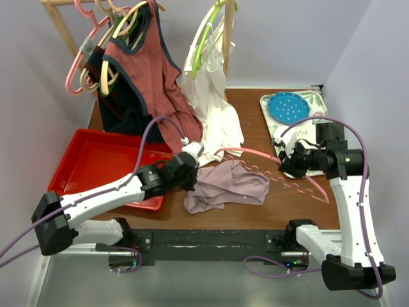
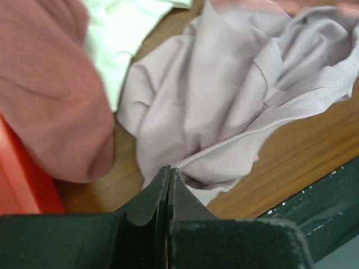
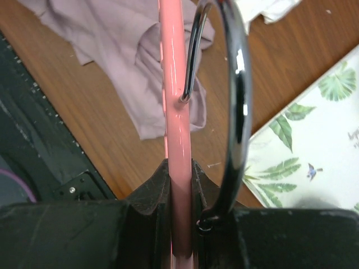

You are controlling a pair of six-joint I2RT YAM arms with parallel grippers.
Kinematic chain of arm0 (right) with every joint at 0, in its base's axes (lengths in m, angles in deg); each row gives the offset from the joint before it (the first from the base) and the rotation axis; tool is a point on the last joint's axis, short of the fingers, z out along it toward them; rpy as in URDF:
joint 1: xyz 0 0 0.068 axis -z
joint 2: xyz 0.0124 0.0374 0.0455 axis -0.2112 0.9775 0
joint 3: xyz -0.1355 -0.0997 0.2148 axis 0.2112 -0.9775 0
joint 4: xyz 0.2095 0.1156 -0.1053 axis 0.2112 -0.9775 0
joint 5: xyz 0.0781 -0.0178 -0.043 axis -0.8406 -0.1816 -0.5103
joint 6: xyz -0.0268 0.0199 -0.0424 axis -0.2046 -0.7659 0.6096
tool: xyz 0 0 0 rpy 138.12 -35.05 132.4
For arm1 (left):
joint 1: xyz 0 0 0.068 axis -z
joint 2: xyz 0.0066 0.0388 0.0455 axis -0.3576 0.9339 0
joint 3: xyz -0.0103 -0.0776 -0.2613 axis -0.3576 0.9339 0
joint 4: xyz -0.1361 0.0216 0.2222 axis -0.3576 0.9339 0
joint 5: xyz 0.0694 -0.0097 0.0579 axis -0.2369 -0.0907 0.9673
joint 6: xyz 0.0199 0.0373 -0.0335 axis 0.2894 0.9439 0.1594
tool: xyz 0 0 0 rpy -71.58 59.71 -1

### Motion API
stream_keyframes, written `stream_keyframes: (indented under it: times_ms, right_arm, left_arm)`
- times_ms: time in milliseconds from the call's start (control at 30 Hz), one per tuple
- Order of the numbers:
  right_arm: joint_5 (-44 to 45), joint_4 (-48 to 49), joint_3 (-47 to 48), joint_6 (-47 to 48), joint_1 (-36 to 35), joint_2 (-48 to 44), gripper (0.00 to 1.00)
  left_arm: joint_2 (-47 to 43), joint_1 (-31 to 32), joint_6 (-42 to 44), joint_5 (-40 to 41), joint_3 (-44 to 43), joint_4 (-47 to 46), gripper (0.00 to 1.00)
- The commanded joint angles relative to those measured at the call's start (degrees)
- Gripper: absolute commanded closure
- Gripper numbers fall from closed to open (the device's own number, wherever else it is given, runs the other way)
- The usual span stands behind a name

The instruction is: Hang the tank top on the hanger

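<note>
The pale mauve tank top [image 1: 230,182] lies crumpled on the wooden table between the two arms. My left gripper [image 1: 192,181] sits at the top's left edge. In the left wrist view its jaws [image 2: 169,169] are pressed together, with a ribbed hem of the tank top [image 2: 235,95] running into their tips. My right gripper [image 1: 289,167] is shut on the salmon-pink hanger [image 1: 307,182], which reaches left over the top. The right wrist view shows the hanger's bar [image 3: 174,84] clamped between the fingers [image 3: 180,168], with its dark metal hook [image 3: 241,84] alongside and the tank top [image 3: 112,39] beneath.
A red tray [image 1: 89,160] sits left of the top. Behind it, a wooden rack holds a rust-red tank top [image 1: 144,70], a white garment [image 1: 211,102], a lime-green hanger [image 1: 208,32] and pink hangers [image 1: 83,57]. A leaf-print tray with a blue plate [image 1: 291,105] stands at the back right.
</note>
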Motion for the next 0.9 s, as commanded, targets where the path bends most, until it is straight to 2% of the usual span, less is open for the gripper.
stream_keyframes:
  times_ms: [0,100,267,433,867]
  right_arm:
    - [-10.83,-8.06,2.72,10.06,0.22,0.65,1.0]
    - [-13.13,-14.82,3.6,15.78,0.13,3.29,1.0]
    - [-13.76,-15.1,3.16,16.76,0.22,0.13,1.0]
    - [-10.42,-15.1,-1.48,18.26,0.22,-1.1,1.0]
    - [-9.98,-15.02,-6.24,20.8,0.13,0.48,1.0]
  left_arm:
    - [-0.53,-9.05,7.14,-12.87,2.19,-4.68,1.0]
    - [0.35,-13.36,8.03,-16.03,1.84,-5.55,1.0]
    - [1.58,-18.11,9.0,-18.59,0.43,-6.08,1.0]
    - [1.58,-19.18,10.14,-19.65,-1.94,-4.86,1.0]
    - [-1.67,-19.27,11.28,-23.42,-6.69,-1.25,1.0]
